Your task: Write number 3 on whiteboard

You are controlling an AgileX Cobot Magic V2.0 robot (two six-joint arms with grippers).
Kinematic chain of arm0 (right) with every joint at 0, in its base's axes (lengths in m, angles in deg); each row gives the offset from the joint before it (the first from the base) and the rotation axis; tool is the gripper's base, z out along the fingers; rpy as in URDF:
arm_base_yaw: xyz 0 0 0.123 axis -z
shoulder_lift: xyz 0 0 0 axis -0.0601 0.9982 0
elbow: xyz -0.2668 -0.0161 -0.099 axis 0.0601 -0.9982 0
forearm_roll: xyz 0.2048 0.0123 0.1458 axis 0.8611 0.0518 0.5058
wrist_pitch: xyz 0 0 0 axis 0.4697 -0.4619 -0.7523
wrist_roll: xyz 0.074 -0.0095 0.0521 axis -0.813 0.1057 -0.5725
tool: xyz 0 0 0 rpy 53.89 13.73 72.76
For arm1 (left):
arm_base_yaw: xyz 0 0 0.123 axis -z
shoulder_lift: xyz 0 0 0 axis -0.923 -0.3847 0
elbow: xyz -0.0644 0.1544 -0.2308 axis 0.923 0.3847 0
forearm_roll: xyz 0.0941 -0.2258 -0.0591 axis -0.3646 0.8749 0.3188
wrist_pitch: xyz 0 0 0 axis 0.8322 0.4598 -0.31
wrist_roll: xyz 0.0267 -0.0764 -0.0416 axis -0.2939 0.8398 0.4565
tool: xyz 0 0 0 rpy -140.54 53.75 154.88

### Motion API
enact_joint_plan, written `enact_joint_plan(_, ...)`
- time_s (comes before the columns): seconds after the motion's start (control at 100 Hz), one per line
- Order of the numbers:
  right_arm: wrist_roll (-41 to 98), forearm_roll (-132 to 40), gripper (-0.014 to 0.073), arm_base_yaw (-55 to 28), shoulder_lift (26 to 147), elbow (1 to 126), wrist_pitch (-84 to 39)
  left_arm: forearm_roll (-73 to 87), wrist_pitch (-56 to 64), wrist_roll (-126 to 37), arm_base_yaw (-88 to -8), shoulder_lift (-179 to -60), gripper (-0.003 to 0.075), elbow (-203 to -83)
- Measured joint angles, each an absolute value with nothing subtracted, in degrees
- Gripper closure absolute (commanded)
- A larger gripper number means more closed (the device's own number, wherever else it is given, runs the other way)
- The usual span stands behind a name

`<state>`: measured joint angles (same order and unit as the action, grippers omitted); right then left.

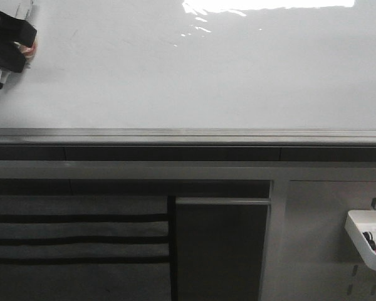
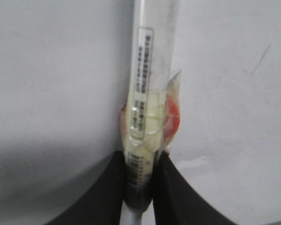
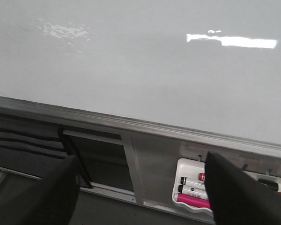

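The whiteboard (image 1: 207, 69) is glossy white with glare along its top. At its far left edge my left gripper (image 1: 12, 47) is shut on a marker (image 1: 1, 78) whose dark tip points down, close to the board. In the left wrist view the black fingers (image 2: 178, 192) clamp the white, labelled marker (image 2: 147, 84) over the whiteboard (image 2: 51, 70). A short faint dark stroke (image 2: 261, 60) lies on the board there. The number 3 is out of view. My right gripper (image 3: 140, 197) hangs open and empty below the whiteboard (image 3: 131, 61).
A grey metal rail (image 1: 188, 135) runs under the board. Below it are a grey slatted panel (image 1: 75, 232) and a dark opening (image 1: 219, 251). A white tray (image 1: 357, 229) holding several markers hangs at the lower right, and this tray (image 3: 180, 171) shows beside my right finger.
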<state>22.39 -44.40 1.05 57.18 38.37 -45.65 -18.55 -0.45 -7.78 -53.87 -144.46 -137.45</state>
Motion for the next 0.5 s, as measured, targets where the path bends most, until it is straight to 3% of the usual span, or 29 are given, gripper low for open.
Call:
enact_joint_plan(0.19,22.39,-41.05,0.0095,1.05,57.42,40.46,-48.11,-19.5,4.86,-7.93,-53.87,-143.81,0.0738,-138.08)
enact_joint_plan(0.5,37.37,-24.83,0.0095,1.05,67.42,48.53,-64.24,-13.93,33.63,-27.46,-48.29,-135.93,0.0738,-144.03)
